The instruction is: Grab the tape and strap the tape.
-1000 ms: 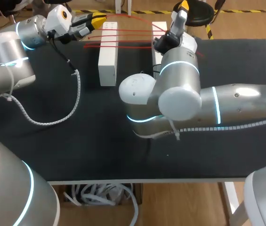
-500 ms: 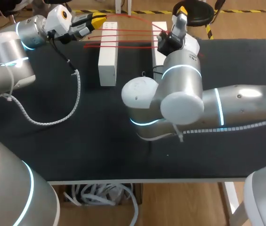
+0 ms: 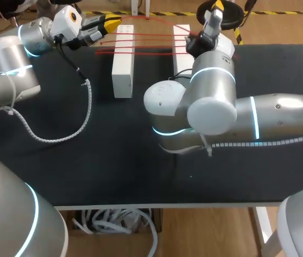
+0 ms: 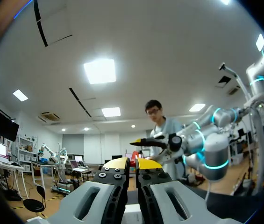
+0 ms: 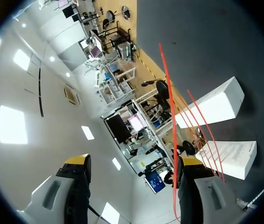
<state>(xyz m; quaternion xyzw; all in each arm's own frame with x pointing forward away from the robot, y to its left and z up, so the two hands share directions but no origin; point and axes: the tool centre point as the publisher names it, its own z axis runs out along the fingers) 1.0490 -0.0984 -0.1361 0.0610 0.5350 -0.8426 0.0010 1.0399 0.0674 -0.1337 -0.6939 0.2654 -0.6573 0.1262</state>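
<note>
Across white blocks [image 3: 123, 64], red tape [image 3: 140, 39] — left gripper [image 4: 132, 163] pinching, right gripper [image 5: 134, 161] splayed

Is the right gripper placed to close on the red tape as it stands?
Probably yes: the right gripper is open, and the red tape runs between its fingers, close by one, nothing blocking.

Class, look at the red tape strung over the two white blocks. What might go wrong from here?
1. The right gripper is open, with the red tape lying against only one finger; closing may miss it.
2. The strands look taut across the white blocks; a pull from the left gripper might tip or drag one.
</note>
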